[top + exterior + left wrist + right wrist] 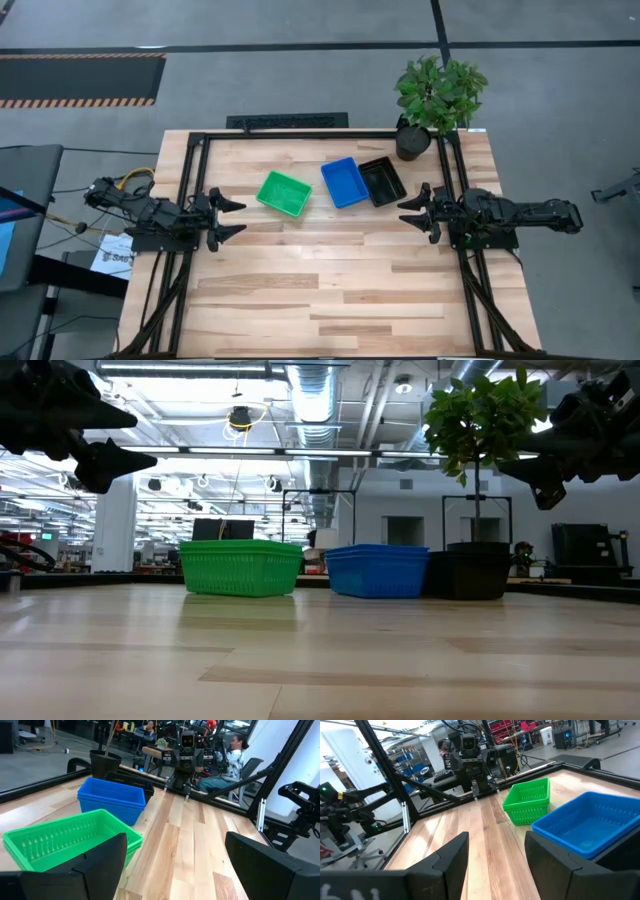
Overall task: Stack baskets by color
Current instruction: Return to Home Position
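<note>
Three stacks of baskets stand on their bases on the wooden table (330,290): green (284,193) (240,567) (65,840) (528,800) left of centre, blue (344,182) (377,569) (112,797) (592,822) beside it, black (382,181) (470,573) (131,782) touching the blue one's right side. My left gripper (229,218) (172,865) hovers open at the table's left edge, pointing level toward the green stack. My right gripper (413,214) (495,857) hovers open at the right edge, pointing level across the table.
A potted plant (436,100) (478,480) stands at the far right corner, just behind the black baskets. Black frame rails (300,134) run along the table's far, left and right sides. The near half of the wooden top lies bare. People sit beyond the table (227,760).
</note>
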